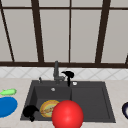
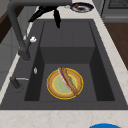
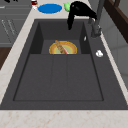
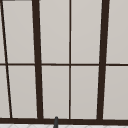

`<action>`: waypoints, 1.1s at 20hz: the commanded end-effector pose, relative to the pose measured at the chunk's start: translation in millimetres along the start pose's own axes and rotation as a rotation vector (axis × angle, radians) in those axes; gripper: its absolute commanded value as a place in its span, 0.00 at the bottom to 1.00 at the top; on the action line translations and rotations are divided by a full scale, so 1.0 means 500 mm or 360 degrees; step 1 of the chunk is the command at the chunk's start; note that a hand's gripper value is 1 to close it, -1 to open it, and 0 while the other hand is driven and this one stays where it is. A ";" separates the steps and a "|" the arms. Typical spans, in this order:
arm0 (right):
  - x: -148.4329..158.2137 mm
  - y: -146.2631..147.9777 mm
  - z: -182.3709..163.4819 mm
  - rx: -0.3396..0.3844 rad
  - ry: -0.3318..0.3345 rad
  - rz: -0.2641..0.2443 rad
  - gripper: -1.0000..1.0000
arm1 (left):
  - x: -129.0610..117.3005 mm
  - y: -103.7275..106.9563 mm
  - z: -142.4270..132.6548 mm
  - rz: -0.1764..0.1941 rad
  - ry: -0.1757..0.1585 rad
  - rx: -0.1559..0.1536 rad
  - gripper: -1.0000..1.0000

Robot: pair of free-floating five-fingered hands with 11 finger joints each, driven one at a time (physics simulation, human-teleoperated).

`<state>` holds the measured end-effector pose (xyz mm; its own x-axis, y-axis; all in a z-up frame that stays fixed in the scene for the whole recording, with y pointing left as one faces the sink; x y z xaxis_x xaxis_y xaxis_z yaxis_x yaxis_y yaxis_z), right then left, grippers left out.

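We see the right hand (image 1: 68, 74) hanging w/ fingers spread wide apart, holding nothing, just beside the faucet (image 1: 56, 70) at the back of the sink (image 1: 100, 100). Left hand (image 1: 30, 111) hovers at the sink's front-left corner; can't tell its fingers. Plate w/ food (image 1: 48, 108) sits in the left basin, behind a red ball (image 1: 67, 114).

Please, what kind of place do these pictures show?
Most likely a kitchen: a dark sink set in a pale counter with a faucet, a plate of food in the basin, and a window behind.
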<state>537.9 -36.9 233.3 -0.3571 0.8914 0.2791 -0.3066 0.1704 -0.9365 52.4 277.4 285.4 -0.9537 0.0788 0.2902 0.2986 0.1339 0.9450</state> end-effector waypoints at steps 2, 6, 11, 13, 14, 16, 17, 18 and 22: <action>-0.034 0.017 -0.068 0.0107 0.0024 -0.0024 0.00 | 0.000 0.000 0.000 0.0000 0.0000 0.0000 0.50; -0.060 0.027 -0.123 0.0170 0.0031 -0.0036 0.00 | 0.000 0.000 0.000 0.0000 0.0000 0.0000 0.50; -0.096 0.041 -0.194 0.0273 0.0039 -0.0062 0.00 | 0.000 0.000 0.000 0.0000 0.0000 0.0000 0.50; -0.114 0.048 -0.214 0.0319 0.0041 -0.0087 0.00 | 0.000 0.000 0.000 0.0000 0.0000 0.0000 0.50; -0.120 0.051 -0.228 0.0340 0.0044 -0.0088 0.00 | 0.000 0.000 0.000 0.0000 0.0000 0.0000 0.50; -0.131 0.057 -0.258 0.0365 0.0048 -0.0079 0.00 | 0.000 0.000 0.000 0.0000 0.0000 0.0000 0.50; -0.139 0.059 -0.275 0.0369 0.0051 -0.0067 0.00 | 0.000 0.000 0.000 0.0000 0.0000 0.0000 0.50; -0.149 0.063 -0.292 0.0381 0.0050 -0.0073 0.00 | 0.000 0.000 0.000 0.0000 0.0000 0.0000 0.50; -0.179 0.087 -0.333 0.0405 0.0023 -0.0071 0.00 | 0.000 0.000 0.000 0.0000 0.0000 0.0000 0.50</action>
<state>673.0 -40.0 154.4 -0.3414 0.8767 0.3388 -0.5010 0.1353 -0.8548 52.4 277.4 285.4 -0.9537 0.0788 0.2902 0.2986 0.1339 0.9450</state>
